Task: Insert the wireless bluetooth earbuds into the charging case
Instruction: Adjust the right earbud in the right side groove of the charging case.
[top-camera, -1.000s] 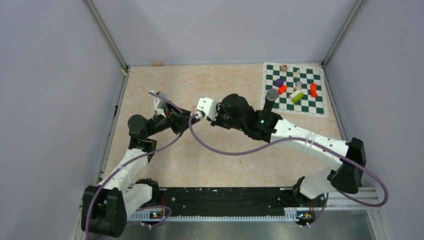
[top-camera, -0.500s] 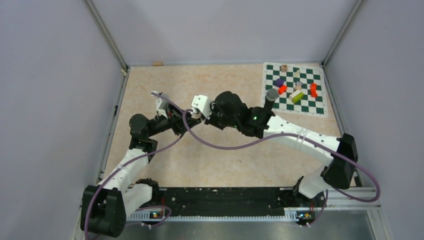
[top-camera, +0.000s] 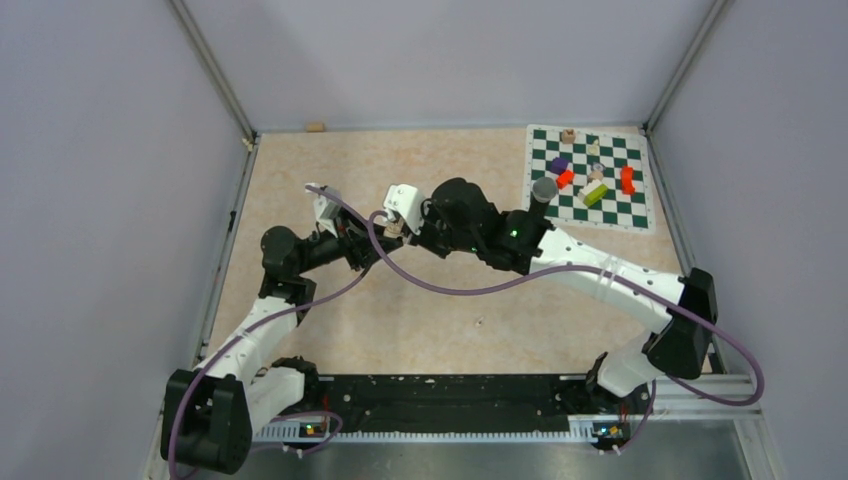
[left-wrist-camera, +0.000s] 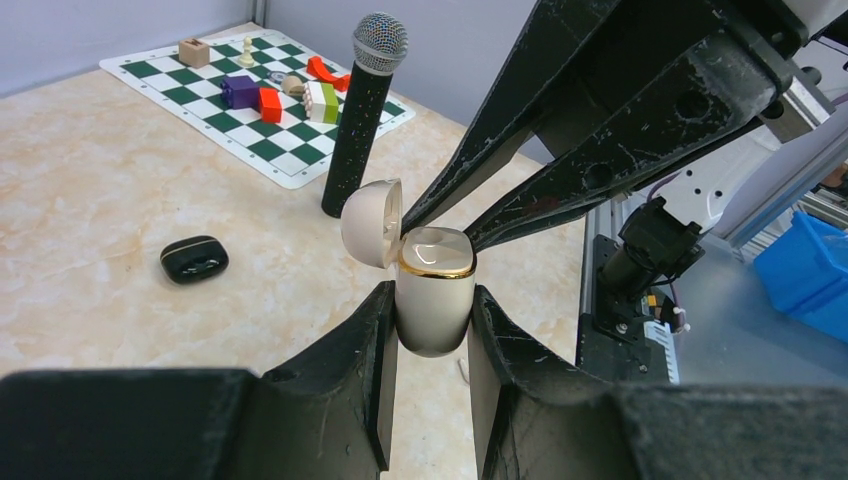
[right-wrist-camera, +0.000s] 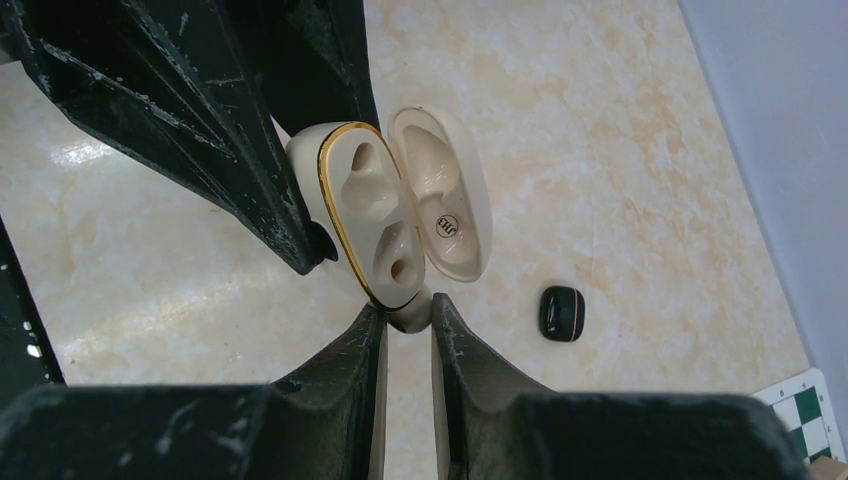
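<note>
My left gripper (left-wrist-camera: 432, 305) is shut on a cream charging case (left-wrist-camera: 437, 262) with a gold rim, held upright above the table with its lid (left-wrist-camera: 366, 222) open. In the right wrist view the case (right-wrist-camera: 368, 210) shows two empty sockets. My right gripper (right-wrist-camera: 408, 312) is shut on a whitish earbud (right-wrist-camera: 411, 314), which touches the case's rim beside the lower socket. In the left wrist view the right fingers (left-wrist-camera: 560, 130) reach down onto the case's open top. In the top view both grippers (top-camera: 385, 230) meet at mid-table. Another earbud lies on the table.
A closed black charging case (left-wrist-camera: 194, 258) lies on the table; it also shows in the right wrist view (right-wrist-camera: 562, 312). A black microphone (top-camera: 542, 195) stands upright by the checkered mat (top-camera: 630, 215), which carries several coloured blocks. A purple cable (top-camera: 440, 285) hangs between the arms.
My right arm has moved left, bringing its fingertips onto the case held in my left gripper. The left arm has barely moved.
</note>
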